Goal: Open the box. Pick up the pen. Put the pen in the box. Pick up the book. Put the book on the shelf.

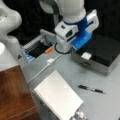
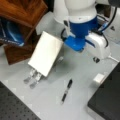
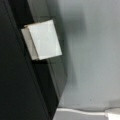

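In a front view the wide flat box with the black hinged lid and grey sides (image 1: pixel 100 56) sits closed on the grey table (image 1: pixel 100 105), a small white label (image 1: pixel 86 55) on its front edge. The white-and-blue gripper (image 1: pixel 81 41) hangs just over the box's front corner, beside that label; whether its fingers are spread or closed cannot be told. In front of the box lies the thin black pen with a pale section (image 1: pixel 91 89), apart from it, and further toward this view's left the large flat white book (image 1: pixel 58 98) rests on a metal stand, with the reddish-brown wooden shelf (image 1: pixel 13 95) beyond it. This view alone shows a dark shallow tray with an orange item (image 1: pixel 40 48) behind the box's left end. In a front view from the opposite side, the box (image 2: pixel 107 100) is only a black corner; the pen (image 2: pixel 66 90) lies between it and the book (image 2: pixel 46 53), whose lower edge covers part of the metal stand (image 2: pixel 32 77), with the shelf (image 2: pixel 22 11) above. The wrist view shows only the box lid (image 3: pixel 20 75), its label (image 3: pixel 42 40) jutting over the grey side, and a white cable (image 3: pixel 82 111).
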{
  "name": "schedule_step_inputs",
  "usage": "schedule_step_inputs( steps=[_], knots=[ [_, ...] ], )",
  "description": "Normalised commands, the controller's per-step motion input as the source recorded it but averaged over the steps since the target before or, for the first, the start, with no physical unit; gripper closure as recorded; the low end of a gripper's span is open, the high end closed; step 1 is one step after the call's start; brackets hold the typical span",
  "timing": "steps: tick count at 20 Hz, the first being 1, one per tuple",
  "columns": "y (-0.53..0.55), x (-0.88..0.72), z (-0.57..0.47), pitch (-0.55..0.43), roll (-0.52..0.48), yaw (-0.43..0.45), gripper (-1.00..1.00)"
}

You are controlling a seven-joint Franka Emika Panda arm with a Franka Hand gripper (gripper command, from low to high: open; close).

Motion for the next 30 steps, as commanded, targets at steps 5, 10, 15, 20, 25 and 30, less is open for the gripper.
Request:
schedule_step_inputs(
  steps=[5,10,15,20,25,30],
  knots=[
    [0.00,0.12,-0.14,-0.136,0.381,0.004,-1.00],
    [-0.03,-0.02,-0.24,-0.183,0.311,0.091,-1.00],
    [-0.03,-0.12,-0.31,-0.186,0.302,0.092,-1.00],
    [0.02,-0.15,-0.37,-0.219,0.355,0.007,-1.00],
    [0.04,-0.16,-0.34,-0.197,0.321,-0.073,-1.00],
    [0.03,-0.10,-0.21,-0.176,0.277,-0.127,-1.00]
  ],
)
